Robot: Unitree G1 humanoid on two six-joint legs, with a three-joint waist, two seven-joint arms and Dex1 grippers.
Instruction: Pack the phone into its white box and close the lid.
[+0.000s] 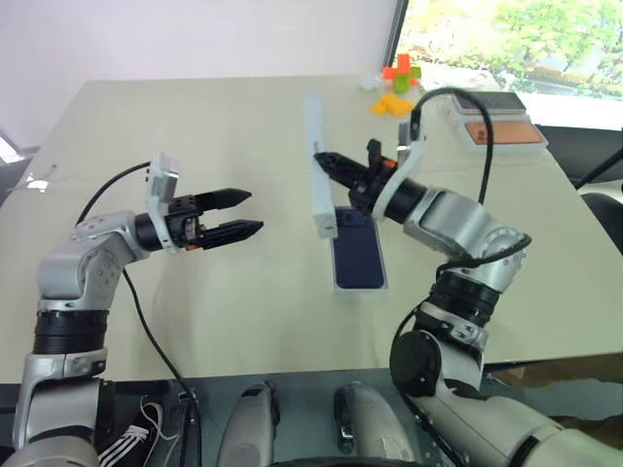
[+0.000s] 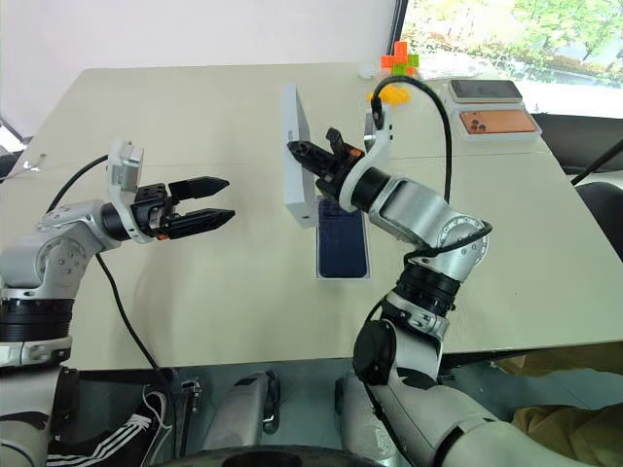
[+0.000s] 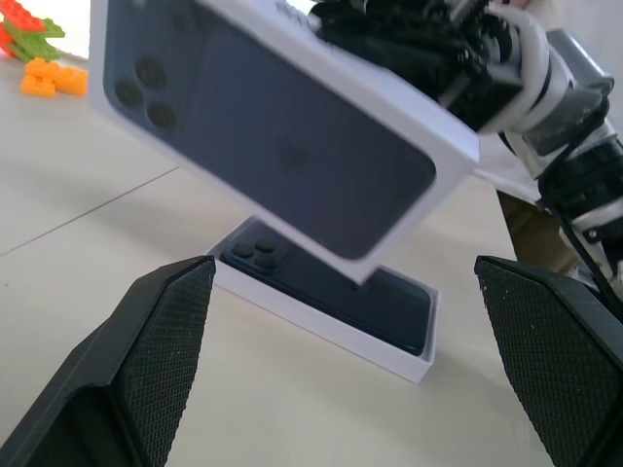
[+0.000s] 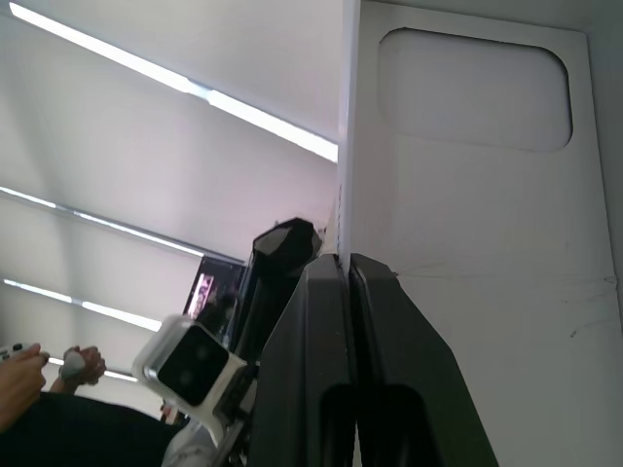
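The dark navy phone (image 1: 358,255) lies flat inside the white box (image 1: 360,290) near the middle of the table. The lid (image 1: 316,165) stands on edge in the air just above the box's far left side. Its printed dark phone picture (image 3: 273,126) faces my left arm, and its white inside (image 4: 467,243) faces my right wrist. My right gripper (image 1: 321,159) is shut on the lid's edge. Further left, my left gripper (image 1: 255,211) is open, level and empty, pointing toward the lid and apart from it.
At the far right corner of the table sit an orange-topped box (image 1: 501,133) and a dark-topped box (image 1: 487,102). Coloured toy bricks (image 1: 394,83) lie beside them. A person's hands (image 4: 29,365) show in the right wrist view's background.
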